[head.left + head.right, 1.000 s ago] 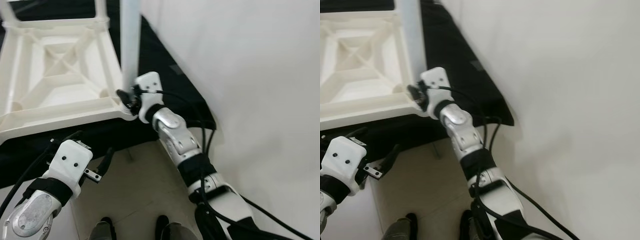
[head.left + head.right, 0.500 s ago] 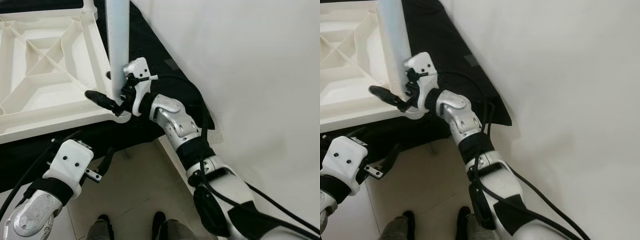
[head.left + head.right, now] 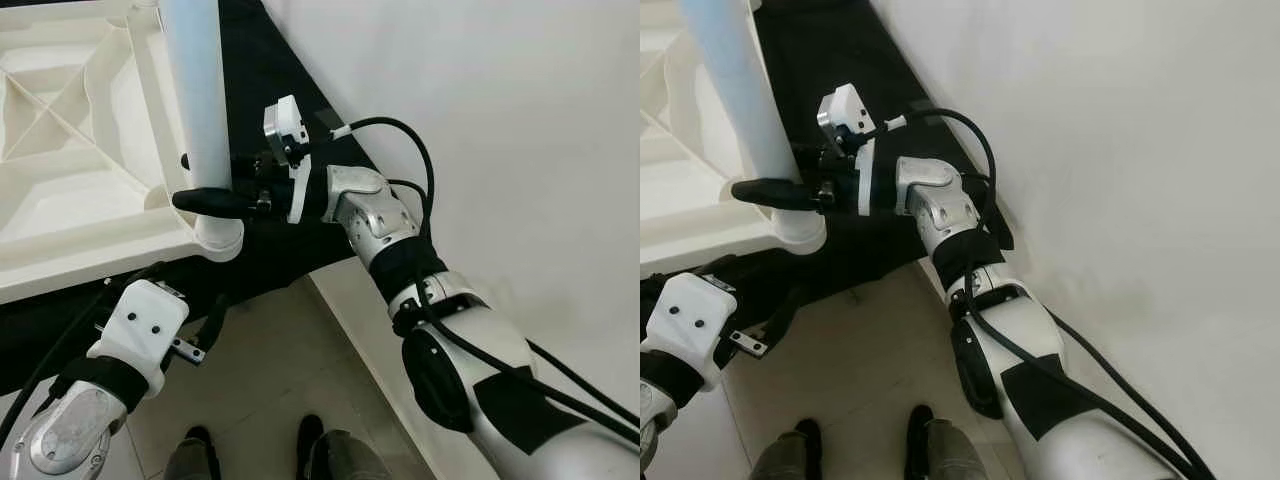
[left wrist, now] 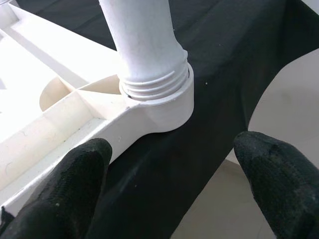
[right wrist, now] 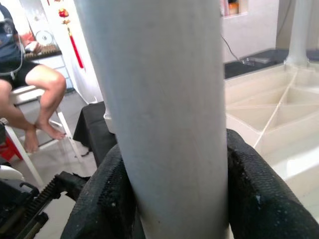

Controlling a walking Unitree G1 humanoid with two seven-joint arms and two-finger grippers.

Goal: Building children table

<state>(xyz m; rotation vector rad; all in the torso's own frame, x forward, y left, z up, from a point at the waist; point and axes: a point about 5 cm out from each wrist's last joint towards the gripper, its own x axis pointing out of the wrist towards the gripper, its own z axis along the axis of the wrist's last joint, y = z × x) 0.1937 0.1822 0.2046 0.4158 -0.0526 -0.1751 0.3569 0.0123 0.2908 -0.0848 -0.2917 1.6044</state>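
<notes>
Pale tiled floor (image 3: 270,380), blank white wall on the right, a black cloth (image 3: 290,110) spread over a low surface ahead. On the cloth lies the white plastic children's table (image 3: 70,160), turned upside down, ribbed underside facing up.

Near right corner: a white table leg (image 3: 195,100) stands upright in the corner socket (image 4: 164,102). The left wrist view shows a few thread rings above the socket rim, so the leg looks screwed most of the way in but probably not fully seated.

Right claw (image 3: 215,195) reaches in from the right, horizontal, its black fingers (image 5: 249,189) closed around the leg just above the socket, pressing both sides. Judged as the turning grip for tightening.

Left claw (image 4: 174,184) hangs low and near, below the table's near edge, fingers spread wide with nothing between them, pointed at the same corner socket.

A second leg stands at a far corner (image 5: 299,30). A seated person's legs (image 5: 42,99) are in the background of the right wrist view.

Progress: at least two legs fitted; the other corners cannot be told from here. Left to do, likely: finish tightening this leg, fit any missing legs, flip the table upright.
</notes>
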